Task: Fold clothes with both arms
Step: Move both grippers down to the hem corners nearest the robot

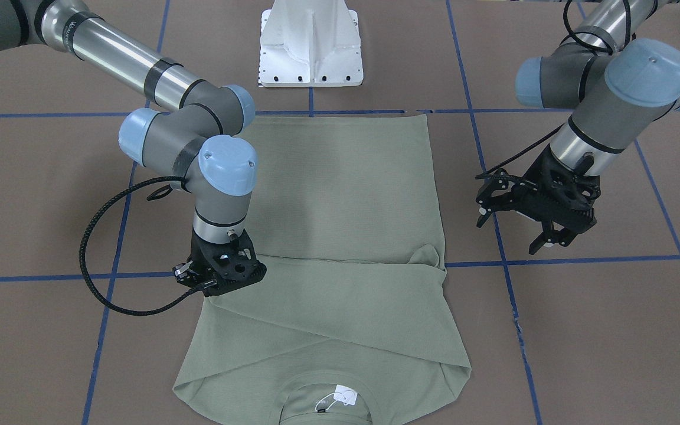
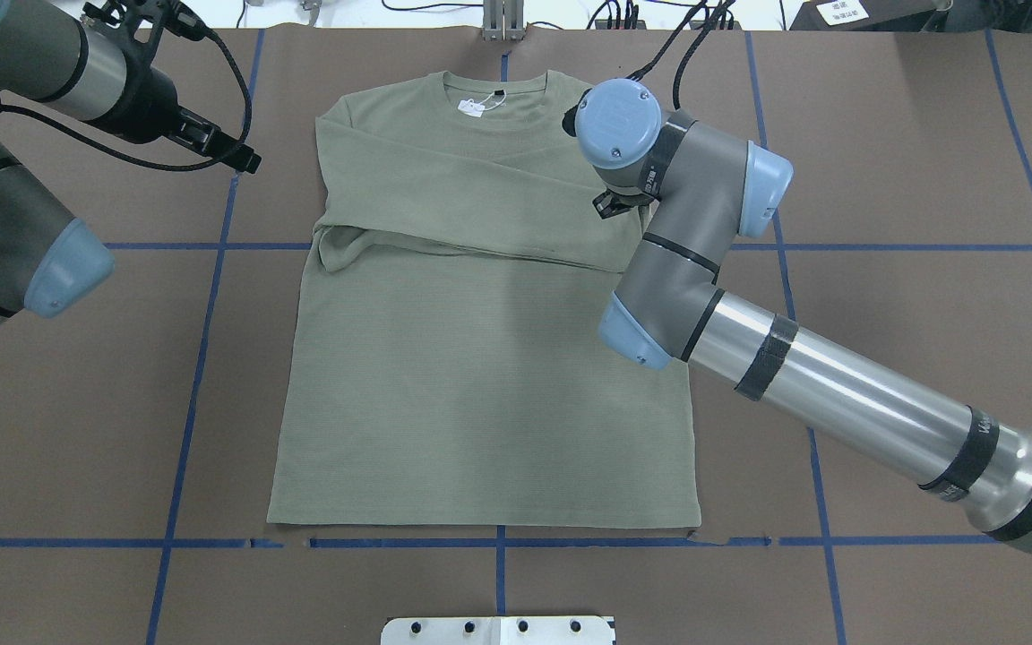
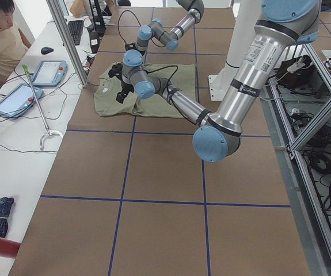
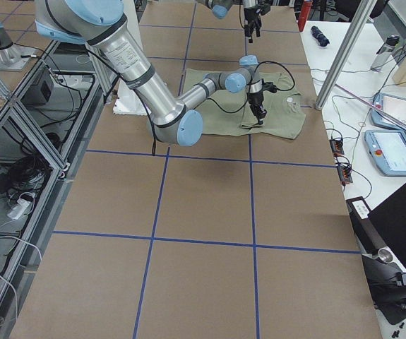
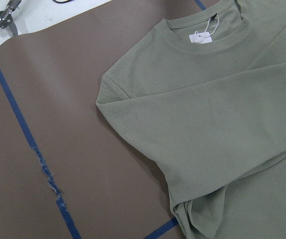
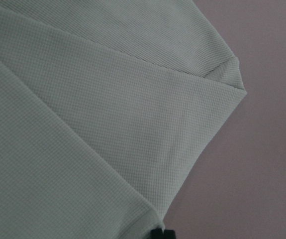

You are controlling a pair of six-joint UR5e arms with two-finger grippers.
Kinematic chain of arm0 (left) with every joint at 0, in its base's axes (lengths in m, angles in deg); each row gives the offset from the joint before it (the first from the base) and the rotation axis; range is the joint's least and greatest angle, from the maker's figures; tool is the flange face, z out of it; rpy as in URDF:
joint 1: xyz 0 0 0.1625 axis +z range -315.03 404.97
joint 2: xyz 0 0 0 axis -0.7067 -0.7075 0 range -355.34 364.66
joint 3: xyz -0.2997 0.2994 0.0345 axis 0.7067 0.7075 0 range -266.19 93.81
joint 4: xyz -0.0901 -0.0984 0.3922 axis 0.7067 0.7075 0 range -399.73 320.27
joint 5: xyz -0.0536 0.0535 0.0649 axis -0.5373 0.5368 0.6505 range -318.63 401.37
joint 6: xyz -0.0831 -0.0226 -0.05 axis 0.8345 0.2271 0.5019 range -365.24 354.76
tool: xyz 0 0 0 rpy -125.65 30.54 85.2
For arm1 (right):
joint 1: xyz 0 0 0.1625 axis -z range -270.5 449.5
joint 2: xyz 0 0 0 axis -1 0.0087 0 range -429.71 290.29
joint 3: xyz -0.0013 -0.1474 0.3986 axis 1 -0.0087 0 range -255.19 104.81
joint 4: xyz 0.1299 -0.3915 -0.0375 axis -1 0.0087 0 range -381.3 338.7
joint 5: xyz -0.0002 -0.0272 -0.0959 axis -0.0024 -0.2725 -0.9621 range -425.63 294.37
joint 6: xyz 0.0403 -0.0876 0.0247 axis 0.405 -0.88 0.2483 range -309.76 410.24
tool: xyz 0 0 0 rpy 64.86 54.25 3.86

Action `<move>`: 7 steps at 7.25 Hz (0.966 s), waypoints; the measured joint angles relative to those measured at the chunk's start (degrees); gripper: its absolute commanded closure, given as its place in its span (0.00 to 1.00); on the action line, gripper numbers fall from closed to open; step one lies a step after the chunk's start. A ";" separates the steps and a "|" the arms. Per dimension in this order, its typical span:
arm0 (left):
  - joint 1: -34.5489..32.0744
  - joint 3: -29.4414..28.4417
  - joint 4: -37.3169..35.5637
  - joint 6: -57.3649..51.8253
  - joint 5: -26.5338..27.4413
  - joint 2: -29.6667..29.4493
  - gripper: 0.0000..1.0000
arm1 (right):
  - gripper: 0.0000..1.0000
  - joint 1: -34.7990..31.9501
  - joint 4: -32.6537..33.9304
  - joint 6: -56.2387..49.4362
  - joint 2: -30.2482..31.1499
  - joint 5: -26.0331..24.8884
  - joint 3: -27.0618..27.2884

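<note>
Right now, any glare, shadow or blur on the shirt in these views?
Overhead exterior: soft grey shadow across mid shirt, glare streak along the right arm. Right wrist view: knit weave sharp, evenly lit. Left wrist view: sharp, white tag too bright to read.

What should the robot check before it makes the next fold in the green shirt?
1. Is the shirt flat on the table? Ok, its body looks smooth.
2. Are both sleeves crossed over the chest? Ok.
3. Do the right arm jaws grip the shirt's edge? Cannot tell. They are down at the edge, but hidden.
4. Are the left arm jaws on the shirt? Not ok. They hang open over bare table beside it.
5. Is the black cable off the cloth? Ok, it loops beside the shirt.
6. Is the white tag in sight? Ok, it lies inside the collar.
</note>
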 measured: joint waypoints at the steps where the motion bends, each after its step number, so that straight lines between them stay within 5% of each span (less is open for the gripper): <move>1: 0.05 0.00 0.01 0.06 0.00 -0.01 0.00 | 1.00 -0.35 -0.01 -1.01 0.62 -0.21 0.09; 2: 0.08 0.00 0.02 0.06 0.00 -0.01 0.00 | 0.13 -0.55 -0.12 -1.44 0.99 -0.28 0.10; 3: 0.10 0.00 0.02 0.04 0.00 -0.01 0.00 | 0.01 -0.54 -0.40 -1.40 1.18 -0.26 0.12; 5: 0.11 0.10 0.06 0.37 0.10 -0.01 0.00 | 0.00 -0.70 -1.89 1.64 0.91 1.39 0.94; 7: 0.80 2.56 0.62 8.92 0.85 1.87 0.00 | 0.00 -0.92 -4.90 10.80 2.52 7.94 7.57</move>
